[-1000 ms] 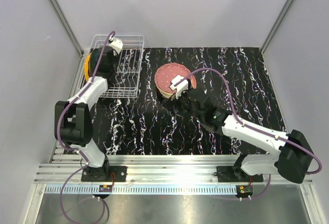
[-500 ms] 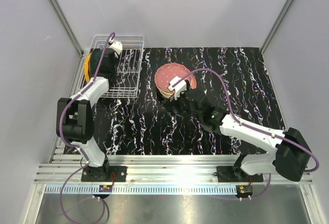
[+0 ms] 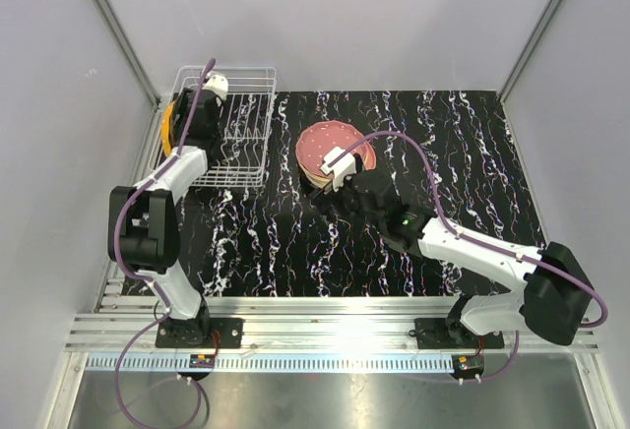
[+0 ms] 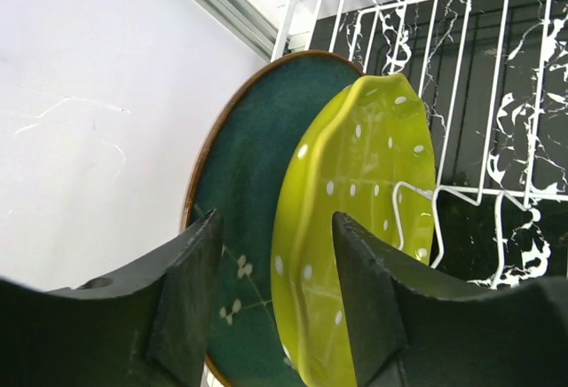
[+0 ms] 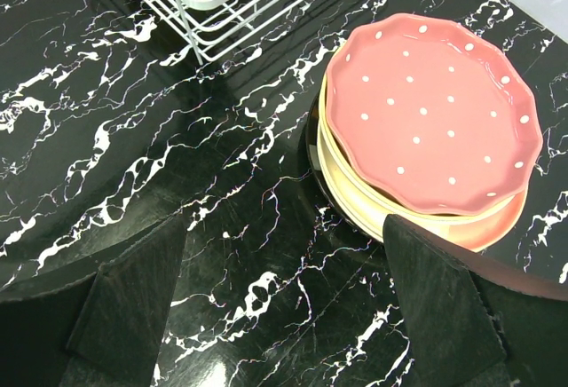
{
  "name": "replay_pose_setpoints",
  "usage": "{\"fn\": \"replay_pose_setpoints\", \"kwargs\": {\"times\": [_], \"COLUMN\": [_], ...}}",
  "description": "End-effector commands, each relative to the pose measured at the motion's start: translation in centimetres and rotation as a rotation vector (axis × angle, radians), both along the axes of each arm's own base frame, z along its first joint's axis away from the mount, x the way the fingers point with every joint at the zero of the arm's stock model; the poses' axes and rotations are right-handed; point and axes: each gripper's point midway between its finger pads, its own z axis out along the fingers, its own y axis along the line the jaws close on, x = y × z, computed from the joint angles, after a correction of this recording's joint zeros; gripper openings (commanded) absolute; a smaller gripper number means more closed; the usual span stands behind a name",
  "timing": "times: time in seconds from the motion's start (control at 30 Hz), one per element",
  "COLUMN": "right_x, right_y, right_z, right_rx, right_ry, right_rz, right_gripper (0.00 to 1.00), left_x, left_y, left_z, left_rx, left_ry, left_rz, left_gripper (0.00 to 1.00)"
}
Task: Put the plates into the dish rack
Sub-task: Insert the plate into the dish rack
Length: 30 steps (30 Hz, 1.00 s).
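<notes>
Black white-veined marble worktop [image 3: 443, 153], white wire dish rack [image 4: 497, 76] at far-left corner, scalloped lime dotted plate [image 4: 364, 209] upright inside, left gripper [image 4: 275, 254] newly loosened around it, right gripper [image 5: 284, 236] splayed.

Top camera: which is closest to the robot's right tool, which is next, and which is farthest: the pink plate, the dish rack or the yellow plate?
1. pink plate, just ahead of the right tool.
2. dish rack, off to the left.
3. yellow plate, standing at the rack's far left side.

Pink dotted plate [image 5: 430, 125], lime plate [image 4: 355, 218], white rack [image 3: 236, 134]
</notes>
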Motion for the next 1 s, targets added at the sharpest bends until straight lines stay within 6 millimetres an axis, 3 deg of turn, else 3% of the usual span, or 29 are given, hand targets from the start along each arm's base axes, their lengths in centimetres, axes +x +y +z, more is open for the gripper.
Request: {"fn": "replay_pose_setpoints", "kwargs": {"times": [0.0, 0.17, 0.4, 0.47, 0.53, 0.73, 0.87, 0.9, 0.97], "right_x": [0.6, 0.4, 0.1, 0.5, 1.2, 4.2, 6.8, 7.2, 8.8], "right_y": [-0.1, -0.1, 0.0, -0.4, -0.9, -3.3, -4.9, -5.1, -6.1], "right_z": [0.9, 2.0, 4.5, 5.3, 5.8, 5.9, 4.2, 4.0, 3.4], "right_rx": [0.026, 0.05, 0.136, 0.17, 0.22, 0.304, 0.325, 0.336, 0.361], "right_ry": [-0.012, -0.01, 0.019, 0.035, 0.072, 0.207, 0.325, 0.344, 0.39], "right_rz": [-0.019, -0.016, -0.004, -0.03, -0.082, -0.247, -0.352, -0.366, -0.419], "right_gripper": [1.0, 1.0, 1.0, 1.0, 1.0, 0.98, 0.86, 0.79, 0.71], "left_x": [0.9, 0.4, -1.6, -2.1, -3.4, -7.1, -10.8, -12.0, -13.5], "left_y": [0.6, 0.1, -2.3, -3.9, -5.8, -11.4, -13.8, -13.7, -15.2], "left_z": [3.5, 5.2, 11.3, 11.7, 13.5, 13.0, 12.7, 12.3, 13.2], "left_rx": [-0.017, -0.085, -0.266, -0.336, -0.426, -0.69, -0.719, -0.708, -0.674], "left_ry": [-0.12, -0.148, -0.259, -0.25, -0.258, -0.222, -0.265, -0.274, -0.317], "left_rz": [0.038, 0.027, -0.064, -0.13, -0.214, -0.413, -0.504, -0.489, -0.523], "left_gripper": [0.57, 0.66, 0.73, 0.74, 0.75, 0.8, 0.82, 0.82, 0.82]}}
